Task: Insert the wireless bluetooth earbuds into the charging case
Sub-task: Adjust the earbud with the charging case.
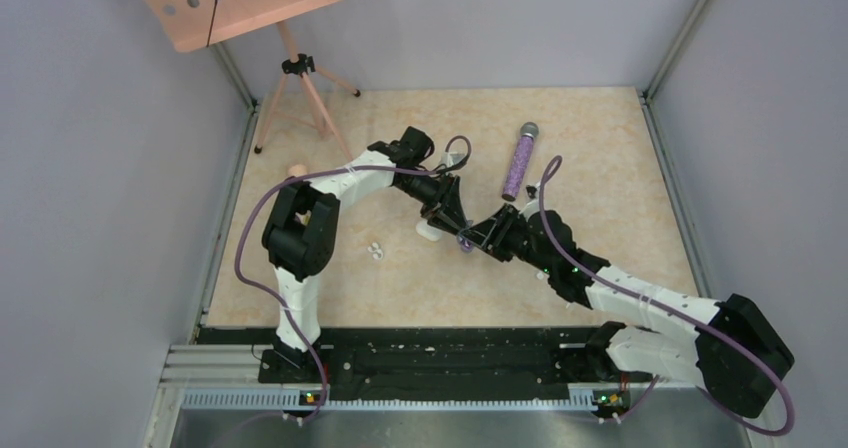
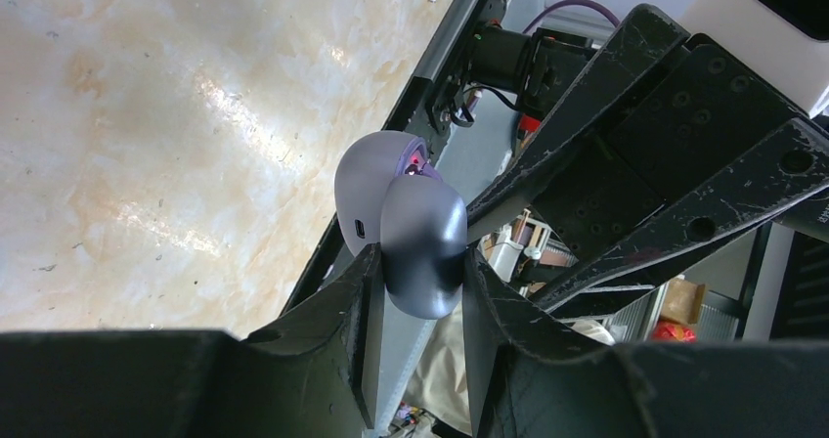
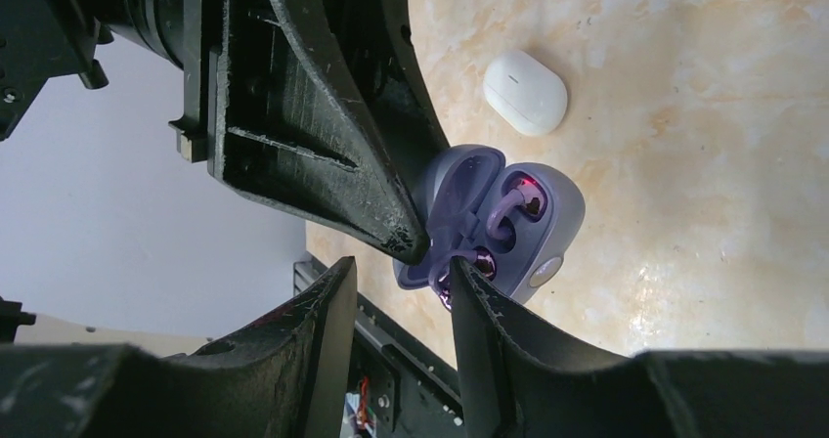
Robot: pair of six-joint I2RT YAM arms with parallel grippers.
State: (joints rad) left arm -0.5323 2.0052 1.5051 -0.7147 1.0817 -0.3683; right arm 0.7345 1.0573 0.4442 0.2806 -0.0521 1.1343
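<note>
Left fingers (image 2: 357, 306) clamp open purple case (image 2: 411, 223); white case (image 3: 526, 91), microphone (image 1: 518, 163) nearby.

Over the worktop (image 1: 600, 168) centre, the open charging case (image 3: 547, 213) sits between the fingers of the left claw (image 2: 418, 262), facing the right claw (image 3: 401, 272), with a closed case (image 3: 526, 91) lying near, two loose earbuds (image 1: 375, 250) to its left and a microphone (image 1: 518, 163) behind.
</note>
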